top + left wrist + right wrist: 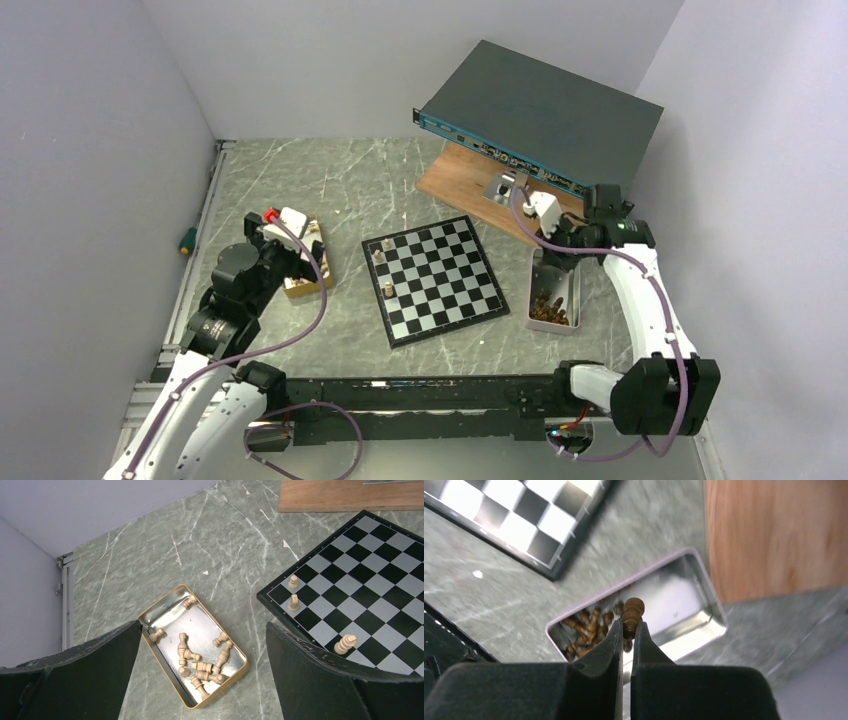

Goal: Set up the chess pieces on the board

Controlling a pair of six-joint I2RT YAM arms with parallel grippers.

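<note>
The board [432, 280] lies flat in the middle of the table, and three light tan chess pieces [293, 581] [294, 602] [345, 643] stand along its left edge. A gold tin [172, 612] left of the board holds several light pieces [200, 667] lying on their sides. My left gripper [202, 630] hangs open above that tin, holding nothing. My right gripper [628, 630] is shut on a dark brown piece [631, 615], lifted above a silver tin [674, 600] that holds several dark pieces [586, 627]. That tin [572, 292] sits right of the board.
A brown wooden plank [470, 180] lies behind the board, with a dark grey flat box [540, 110] propped on it. Grey walls close in the left, back and right. A small orange and green object [186, 240] lies by the left rail.
</note>
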